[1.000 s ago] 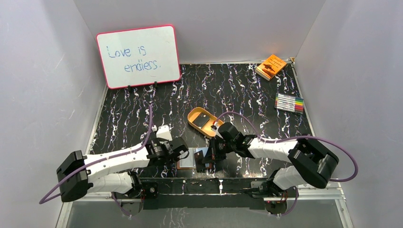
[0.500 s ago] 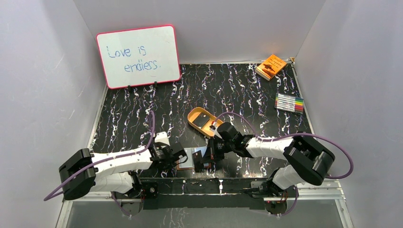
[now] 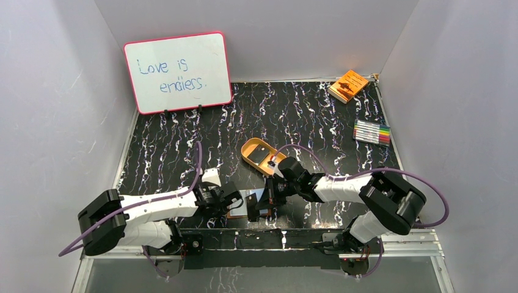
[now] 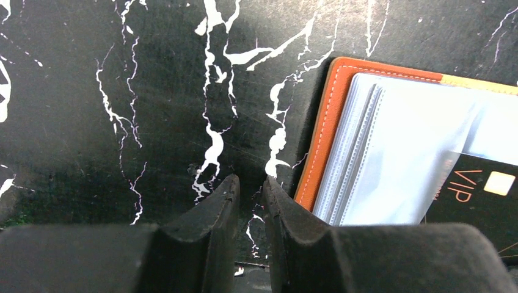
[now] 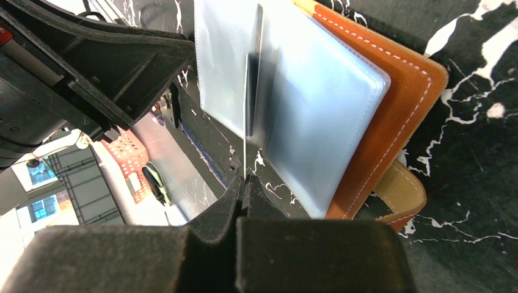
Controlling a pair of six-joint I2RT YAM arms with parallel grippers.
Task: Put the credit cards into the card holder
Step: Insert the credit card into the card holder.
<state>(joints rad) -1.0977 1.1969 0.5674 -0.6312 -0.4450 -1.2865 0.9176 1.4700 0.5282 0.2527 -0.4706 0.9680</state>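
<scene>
- The right gripper point(image 5: 244, 183) was clenched on what I took for the black card point(image 5: 245, 160). It showed only as a thin edge, so a loose sleeve leaf could not be ruled out.
- That edge ran straight away from the fingertips, its long axis pointing into the clear sleeves point(image 5: 317, 110) of the card holder point(image 5: 403, 91). The holder lay open directly ahead, its leather cover off to the right.
- The left gripper point(image 4: 251, 183) stood slightly parted with nothing between its fingers, tips down just beside the holder's stitched left edge. I judged it was placed there to steady the holder.
- Both arms met at the holder, but the right one carried the card, so the push inward looked like its job.
- Count: one card holder; one card — the black one, partly under a raised sleeve; one tan tray point(image 3: 247, 152) holding a dark rectangle too small to name.
</scene>
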